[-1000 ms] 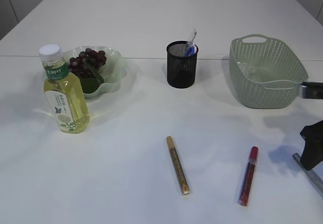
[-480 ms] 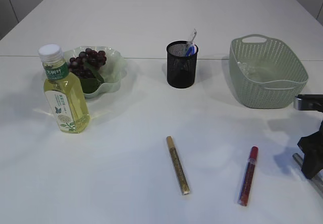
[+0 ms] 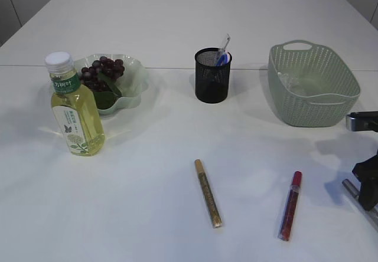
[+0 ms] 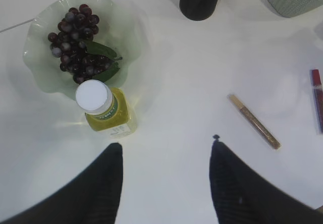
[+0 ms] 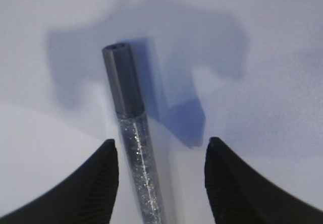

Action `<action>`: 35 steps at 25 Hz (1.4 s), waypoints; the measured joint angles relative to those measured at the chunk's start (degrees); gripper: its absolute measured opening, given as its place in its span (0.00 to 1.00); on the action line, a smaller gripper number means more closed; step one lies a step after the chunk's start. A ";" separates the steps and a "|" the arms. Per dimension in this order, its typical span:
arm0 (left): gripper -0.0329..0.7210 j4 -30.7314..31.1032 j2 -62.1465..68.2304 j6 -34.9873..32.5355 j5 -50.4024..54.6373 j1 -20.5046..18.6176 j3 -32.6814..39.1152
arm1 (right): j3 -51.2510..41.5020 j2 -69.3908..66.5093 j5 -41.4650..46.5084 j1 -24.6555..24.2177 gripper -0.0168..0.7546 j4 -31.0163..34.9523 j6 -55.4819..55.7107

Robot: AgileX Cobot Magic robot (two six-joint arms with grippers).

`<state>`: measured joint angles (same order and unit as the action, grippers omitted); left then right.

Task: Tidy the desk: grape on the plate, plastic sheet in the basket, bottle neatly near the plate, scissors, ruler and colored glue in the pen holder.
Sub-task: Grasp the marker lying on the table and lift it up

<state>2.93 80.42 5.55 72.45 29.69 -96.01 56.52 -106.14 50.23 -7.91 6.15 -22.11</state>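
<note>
My right gripper (image 3: 367, 182) hangs low at the table's right edge, open, its fingers on either side of a silver glitter glue pen (image 5: 133, 148) without touching it. A gold glue pen (image 3: 208, 192) and a red glue pen (image 3: 290, 205) lie at the front middle. The yellow bottle (image 3: 74, 105) stands upright against the green plate (image 3: 134, 76), which holds the grapes (image 3: 101, 73). Blue and clear items stick out of the black mesh pen holder (image 3: 212, 76). Something translucent lies in the green basket (image 3: 313, 85). My left gripper (image 4: 166, 151) is open and empty, high above the bottle (image 4: 103, 110).
The basket stands just behind the right gripper. The pen holder is at the back middle, between plate and basket. Bare white table lies between the bottle and the gold pen.
The right gripper has moved down toward the silver glue pen at the right edge. Nothing else has shifted.
</note>
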 joint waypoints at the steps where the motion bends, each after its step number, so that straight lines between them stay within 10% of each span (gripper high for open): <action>1: 0.58 0.00 0.00 0.00 0.00 0.00 0.00 | 0.00 0.00 0.12 0.00 0.59 0.27 0.00; 35: 0.56 0.17 0.00 0.00 0.00 0.00 0.00 | 0.34 -2.63 -0.25 4.07 0.59 -5.07 4.28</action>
<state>3.10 80.42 5.55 72.45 29.69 -96.01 56.86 -108.77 49.99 -3.84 1.08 -17.83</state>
